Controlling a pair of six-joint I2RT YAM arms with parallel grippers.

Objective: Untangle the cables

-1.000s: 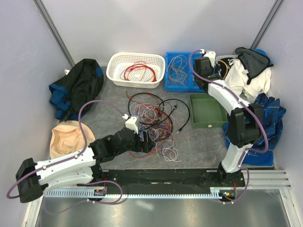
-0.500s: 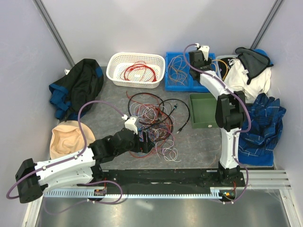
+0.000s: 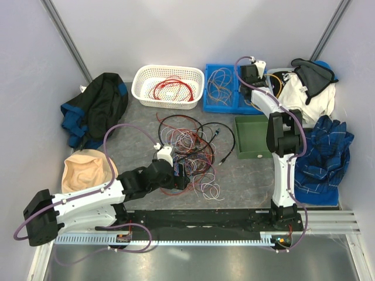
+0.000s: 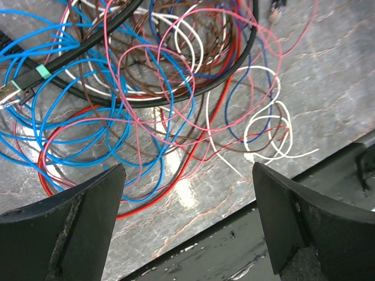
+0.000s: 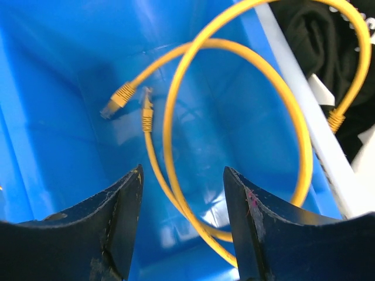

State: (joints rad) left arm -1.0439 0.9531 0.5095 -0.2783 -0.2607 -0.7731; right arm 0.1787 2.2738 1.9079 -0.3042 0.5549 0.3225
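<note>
Two-handed sorting: left gripper [image 4: 187,170], jaws wide, hovers over the tangled cables [image 3: 190,149], likely to pick one loose strand next; right gripper [image 5: 181,172], jaws parted and empty, hangs above a yellow cable [image 5: 167,117].

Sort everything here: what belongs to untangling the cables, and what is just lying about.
Job: tangled cables; red cables in the white basket; yellow cable in the blue bin; green tray (likely for sorting).
Lying about: dark jacket; tan hat; white and black garment; blue checked cloth.
</note>
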